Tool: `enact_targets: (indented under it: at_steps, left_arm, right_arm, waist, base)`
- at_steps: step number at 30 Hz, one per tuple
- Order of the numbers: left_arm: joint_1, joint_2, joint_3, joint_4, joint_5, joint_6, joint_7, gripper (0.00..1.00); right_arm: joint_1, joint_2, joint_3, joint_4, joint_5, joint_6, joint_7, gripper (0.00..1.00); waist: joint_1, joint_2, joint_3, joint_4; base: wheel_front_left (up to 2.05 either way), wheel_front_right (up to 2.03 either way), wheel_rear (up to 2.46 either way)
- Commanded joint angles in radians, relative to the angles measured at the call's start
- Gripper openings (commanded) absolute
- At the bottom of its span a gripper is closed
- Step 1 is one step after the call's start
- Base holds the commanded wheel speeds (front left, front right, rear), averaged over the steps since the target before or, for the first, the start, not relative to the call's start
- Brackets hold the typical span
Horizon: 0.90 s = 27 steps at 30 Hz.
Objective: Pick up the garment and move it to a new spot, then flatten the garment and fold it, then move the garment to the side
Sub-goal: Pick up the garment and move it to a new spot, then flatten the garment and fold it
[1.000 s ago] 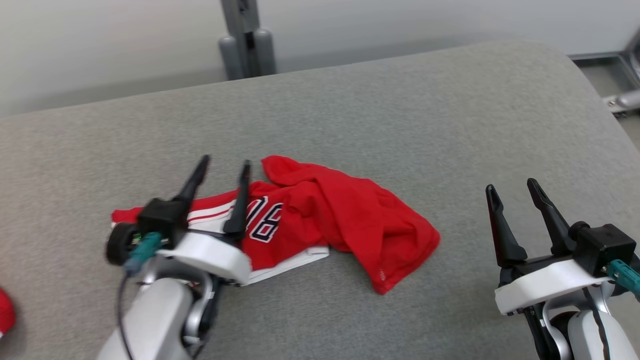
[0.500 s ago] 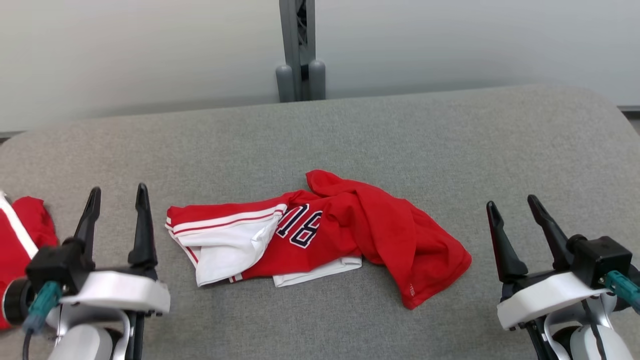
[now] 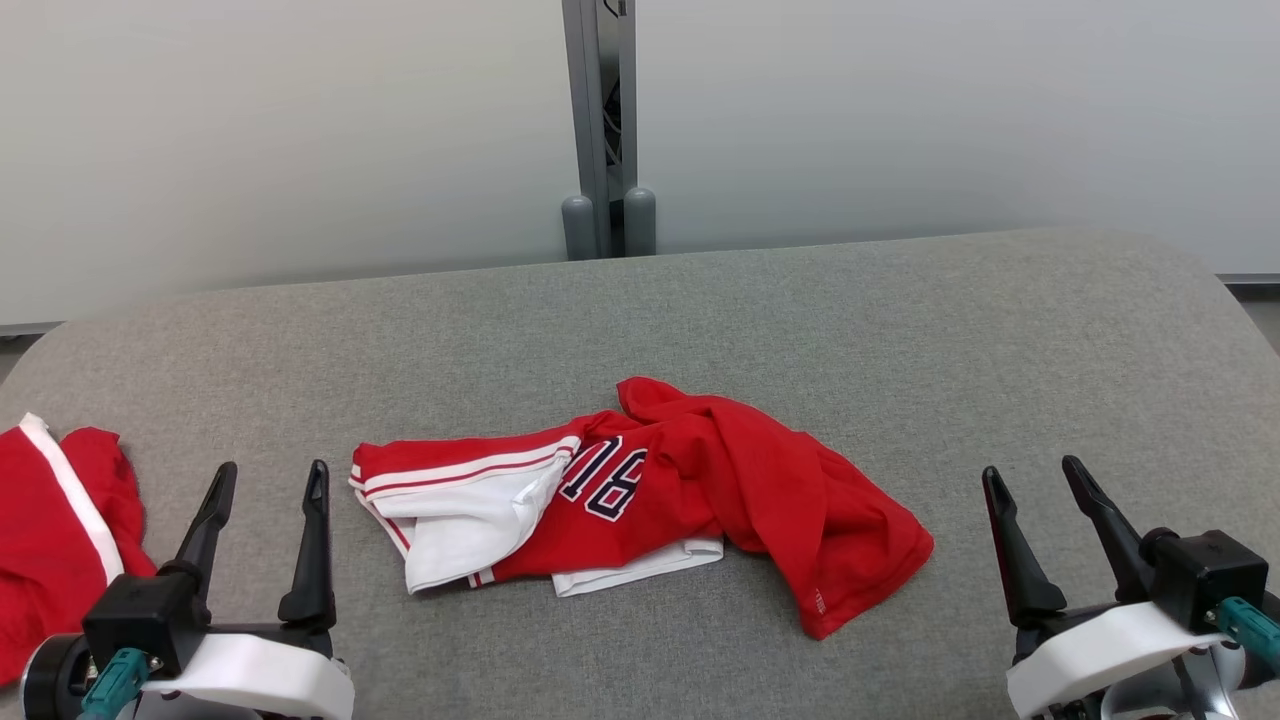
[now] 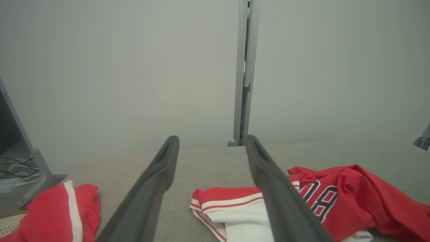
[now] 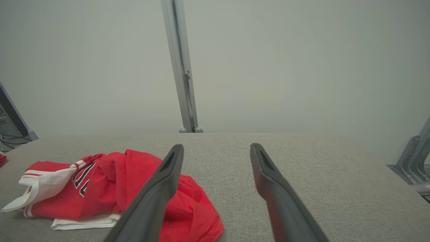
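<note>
Left claw (image 3: 273,470) and right claw (image 3: 1031,467) both apart, empty. Garment (image 3: 640,490) bunched on table (image 3: 900,330). I'd pinch striped hem and opposite red corner, pull outward, low.

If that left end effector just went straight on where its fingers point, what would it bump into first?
Probably nothing soon: the left end effector points across bare grey table toward the far wall. The red garment lies just to its right, likely missed, though depth is unclear.
</note>
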Motion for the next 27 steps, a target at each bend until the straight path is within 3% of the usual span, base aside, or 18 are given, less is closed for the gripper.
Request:
enact_targets:
  at_steps: [1,13,27]
  left_arm:
    - [0.000,0.009,0.003,0.012,-0.008,-0.010,-0.008,1.00]
    - [-0.022,0.006,0.006,0.088,-0.028,-0.044,-0.046,1.00]
    - [-0.041,0.002,-0.007,0.098,-0.028,-0.035,-0.041,1.00]
  right_arm:
    - [0.010,-0.006,-0.001,-0.002,0.001,0.000,0.005,1.00]
    - [0.003,-0.006,0.010,-0.006,0.002,0.000,0.015,1.00]
    - [-0.005,-0.006,0.034,0.015,0.029,0.000,0.052,1.00]
  waist:
    - [0.0000,-0.0001,-0.001,0.001]
    - [0.0000,-0.0001,0.004,-0.004]
    - [0.0000,-0.0001,0.016,0.007]
  base:
    - [0.00,0.00,0.00]
    - [0.00,0.00,0.00]
    - [0.00,0.00,0.00]
